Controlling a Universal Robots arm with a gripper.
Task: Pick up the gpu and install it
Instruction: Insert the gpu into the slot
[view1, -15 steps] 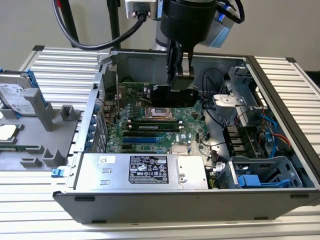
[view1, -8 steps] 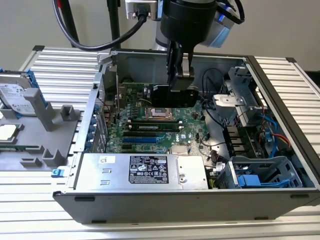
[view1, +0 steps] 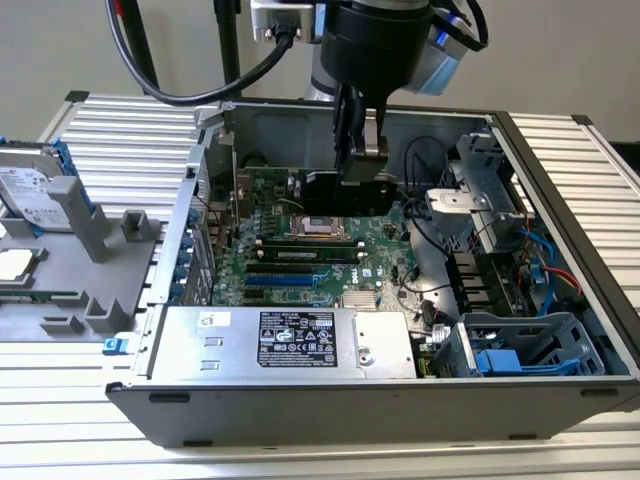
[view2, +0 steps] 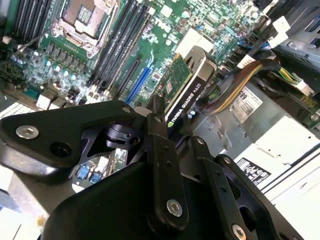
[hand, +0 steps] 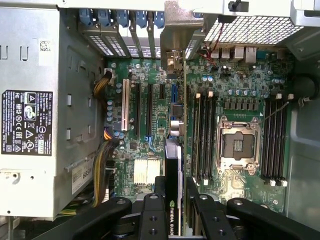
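The gpu (view1: 345, 192) hangs edge-down inside the open computer case (view1: 560, 390), pinched between the fingers (view2: 159, 145) of the hand (view1: 362, 150), which grips its upper edge from above. In both wrist views the card juts out from between the two black fingers, poised over the motherboard (hand: 240, 95) near the expansion slots (hand: 150, 107), with its silver end bracket (hand: 176, 30) toward the case's rear wall; its lower edge touches no slot.

The case lies on its side on a ribbed metal counter (view1: 110, 140) before a plain pale wall. A grey power supply (view1: 290, 340) fills the case's near side. At the exterior view's left, a hard drive (view1: 35, 185) with a blue frame rests on a grey fixture (view1: 100, 250).

The card shows a black shroud (view2: 192, 92) on one face and a green circuit board (view2: 175, 80) on the other.
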